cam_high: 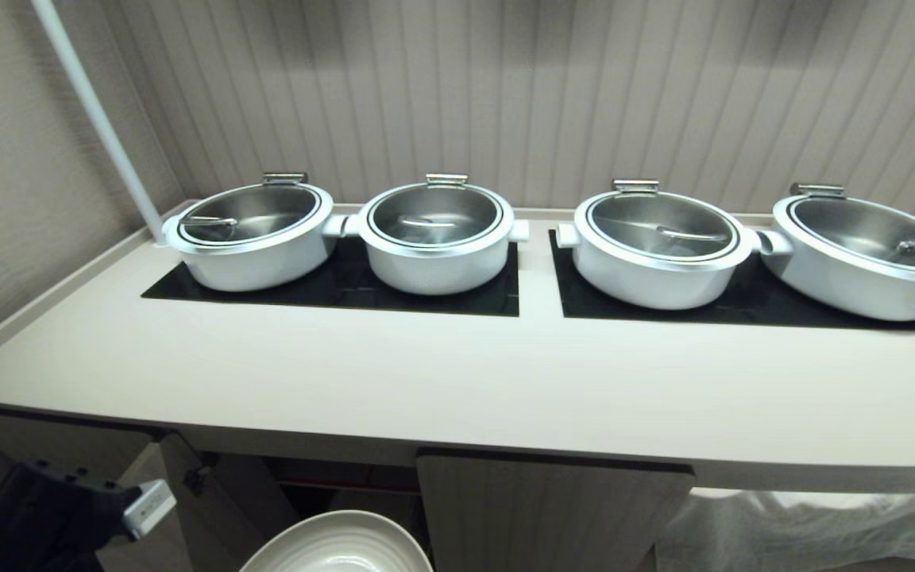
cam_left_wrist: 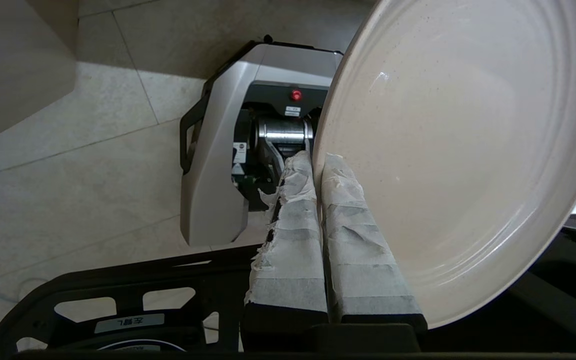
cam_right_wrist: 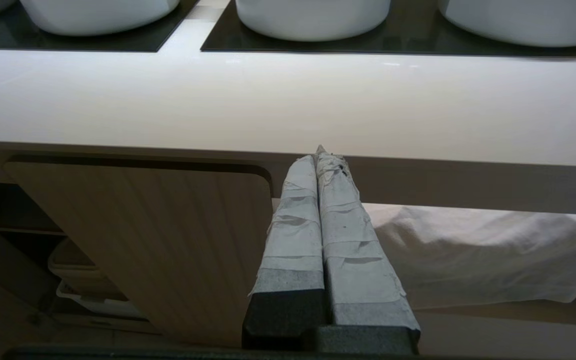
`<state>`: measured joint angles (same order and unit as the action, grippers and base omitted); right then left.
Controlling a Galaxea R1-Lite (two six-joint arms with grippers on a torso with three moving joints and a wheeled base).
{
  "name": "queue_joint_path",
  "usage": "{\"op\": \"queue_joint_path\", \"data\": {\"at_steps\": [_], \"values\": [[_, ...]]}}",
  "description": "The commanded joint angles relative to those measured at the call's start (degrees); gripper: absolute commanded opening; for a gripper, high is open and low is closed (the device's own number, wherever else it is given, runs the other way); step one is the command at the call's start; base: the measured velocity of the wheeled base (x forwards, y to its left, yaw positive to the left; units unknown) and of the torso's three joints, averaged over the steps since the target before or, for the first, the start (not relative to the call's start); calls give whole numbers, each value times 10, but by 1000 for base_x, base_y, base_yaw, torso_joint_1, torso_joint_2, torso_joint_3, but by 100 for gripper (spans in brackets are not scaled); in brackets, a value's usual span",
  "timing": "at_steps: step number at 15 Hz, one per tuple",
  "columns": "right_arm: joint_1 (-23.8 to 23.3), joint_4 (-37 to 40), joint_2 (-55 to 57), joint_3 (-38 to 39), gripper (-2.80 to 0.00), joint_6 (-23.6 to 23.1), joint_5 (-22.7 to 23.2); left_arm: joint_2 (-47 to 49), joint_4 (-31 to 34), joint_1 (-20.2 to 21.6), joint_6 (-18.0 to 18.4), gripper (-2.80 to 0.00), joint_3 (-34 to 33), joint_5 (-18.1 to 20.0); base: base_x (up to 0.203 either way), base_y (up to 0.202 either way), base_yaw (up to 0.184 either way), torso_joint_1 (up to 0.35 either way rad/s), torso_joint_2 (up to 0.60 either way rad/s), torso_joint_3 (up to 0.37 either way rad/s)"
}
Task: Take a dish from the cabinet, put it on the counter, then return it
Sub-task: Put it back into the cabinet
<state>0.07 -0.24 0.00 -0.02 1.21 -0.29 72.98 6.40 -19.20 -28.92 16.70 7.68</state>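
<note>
The counter [cam_high: 426, 381] runs long and bare before four pots. The left gripper [cam_left_wrist: 318, 172] pinches the plate [cam_left_wrist: 458, 150] by its rim, fingers clamped; I'd lift it level, clear of the edge

— What's above my left gripper [cam_left_wrist: 318, 165]?
— The surface [cam_high: 457, 381]; its thick front edge overhangs. Past that, I see a bare strip, then four pots [cam_high: 434, 234] blocking the back.
— Sideways?
— An open cabinet door [cam_high: 219, 492] close by.

A small white label [cam_left_wrist: 129, 322] at the lower left carries the marking "左臂L"; nothing else can be read.
</note>
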Motion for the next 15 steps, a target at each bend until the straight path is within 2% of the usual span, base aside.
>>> {"op": "queue_joint_path", "data": {"at_steps": [1,15], "values": [[0,0,0,-1,-280,0,0,-7,0,0,-2,-280,-2,-1,0,0,0,0,0,0],[0,0,1,0,-280,0,0,-15,1,0,-1,-280,0,-4,0,0,0,0,0,0]]}}
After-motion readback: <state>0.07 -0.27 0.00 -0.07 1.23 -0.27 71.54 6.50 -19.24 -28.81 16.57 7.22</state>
